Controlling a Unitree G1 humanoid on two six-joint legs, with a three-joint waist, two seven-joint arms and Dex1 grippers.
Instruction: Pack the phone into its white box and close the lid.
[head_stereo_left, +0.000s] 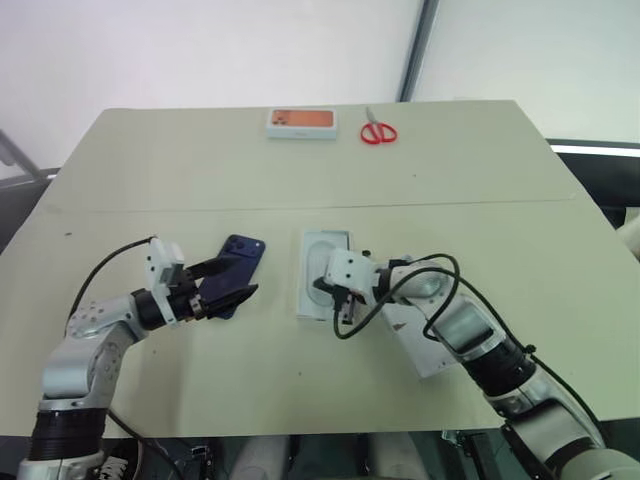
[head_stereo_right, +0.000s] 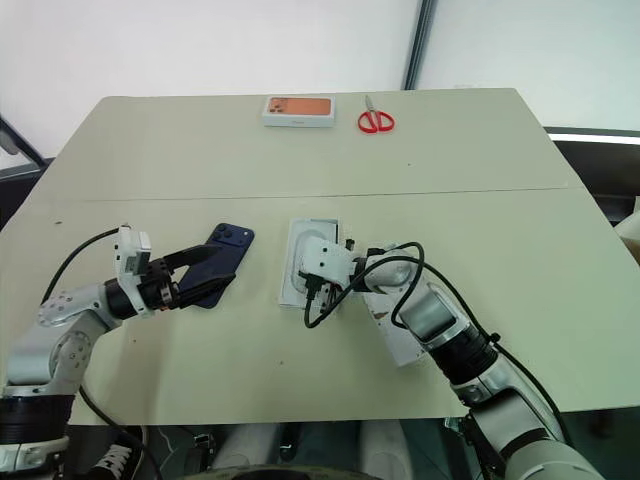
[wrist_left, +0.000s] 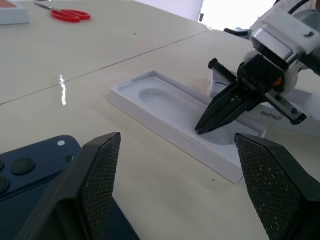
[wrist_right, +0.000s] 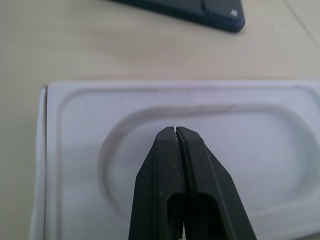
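I am staging the packing step: phone (head_stereo_left: 240, 262) lying on the desk (head_stereo_left: 300, 170), at 9 o'clock of the box (head_stereo_left: 312, 262). Left fingers (wrist_left: 102, 175) spread, hovering above the phone; right gripper (wrist_right: 176, 134) clenched empty over the box insert. Next, I judge: clamping the phone.

The navy phone (head_stereo_left: 240, 262) lies flat, camera-side up, beside the white box (head_stereo_left: 322, 273) with its oval-recessed insert; the lid (head_stereo_left: 420, 340), seemingly, lies partly hidden alongside.

A robot test room or lab: plain beige worktable (head_stereo_left: 300, 180) before bare white walls (head_stereo_left: 200, 50), black window frame (head_stereo_left: 418, 48) at upper right.
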